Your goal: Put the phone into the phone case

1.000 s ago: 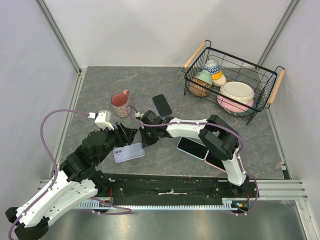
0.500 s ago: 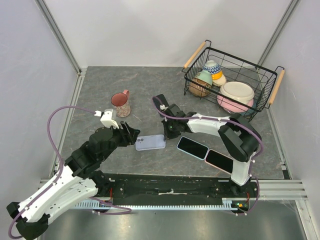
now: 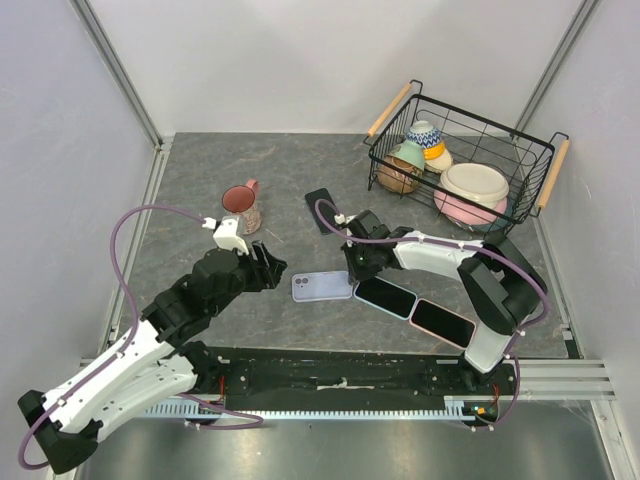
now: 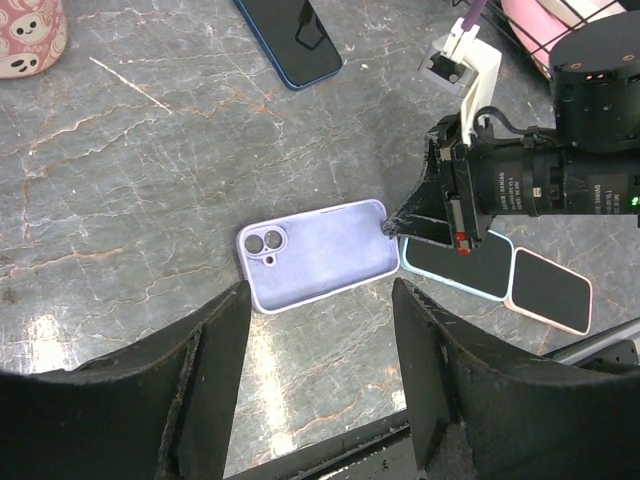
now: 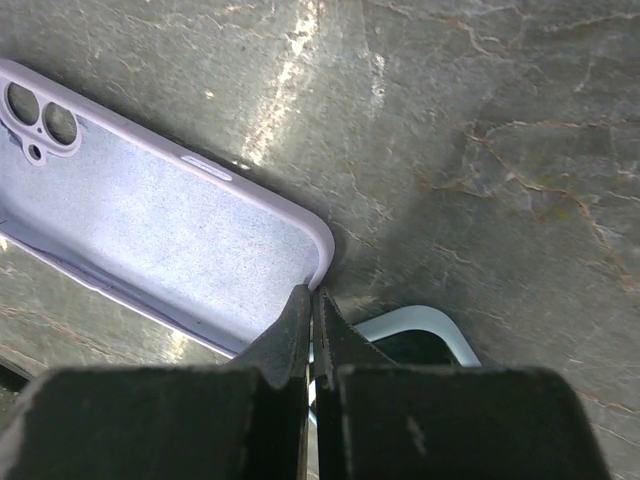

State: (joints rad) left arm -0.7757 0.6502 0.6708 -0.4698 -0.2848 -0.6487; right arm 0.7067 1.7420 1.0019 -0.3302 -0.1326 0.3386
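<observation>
Lilac phone case (image 4: 320, 255) lies hollow side up near the middle of the tabletop's (image 3: 200, 180) front edge, just beyond the left gripper's (image 4: 320, 285) spread, untouching fingers. The right gripper (image 5: 312, 295) is pinched on its end wall, beside a pale-rimmed phone (image 4: 455, 270). Farther back lies a dark phone (image 4: 290, 35).

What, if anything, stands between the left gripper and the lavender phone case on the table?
Nothing visible does. The phone case lies hollow side up just ahead of the open left gripper, with only bare table between them. The right gripper pinches the case's far corner, off to one side of that path.
</observation>
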